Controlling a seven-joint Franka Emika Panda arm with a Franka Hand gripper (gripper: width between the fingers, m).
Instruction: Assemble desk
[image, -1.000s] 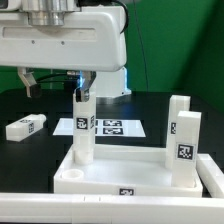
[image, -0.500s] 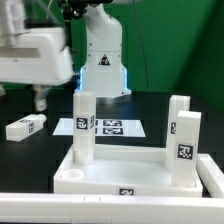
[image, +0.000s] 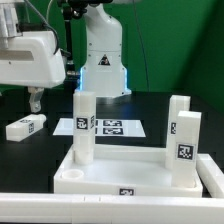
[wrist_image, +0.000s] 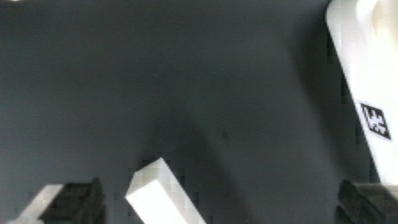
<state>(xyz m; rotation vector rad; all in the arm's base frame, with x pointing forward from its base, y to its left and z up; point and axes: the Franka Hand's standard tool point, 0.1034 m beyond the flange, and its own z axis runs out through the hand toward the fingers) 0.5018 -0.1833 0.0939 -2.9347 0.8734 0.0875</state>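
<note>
The white desk tabletop (image: 120, 172) lies at the front with its raised rim up. One white leg (image: 83, 125) stands in its left corner. Two more legs (image: 186, 145) stand on the right. A loose white leg (image: 27, 127) lies on the black table at the exterior view's left. My gripper (image: 35, 101) hangs above and just behind that loose leg, apart from it. In the wrist view my gripper (wrist_image: 217, 203) is open and empty. Its dark fingers (wrist_image: 71, 202) stand wide apart. One end of a white leg (wrist_image: 169, 195) lies between them below.
The marker board (image: 108, 126) lies flat behind the tabletop. The robot's white base (image: 102, 60) stands at the back centre. A white tagged part (wrist_image: 365, 90) shows at the wrist view's edge. A pale rail (image: 60, 208) runs along the front.
The arm has swung from over the standing left leg toward the exterior view's left. The gripper now hangs above the loose leg. No part has moved.
</note>
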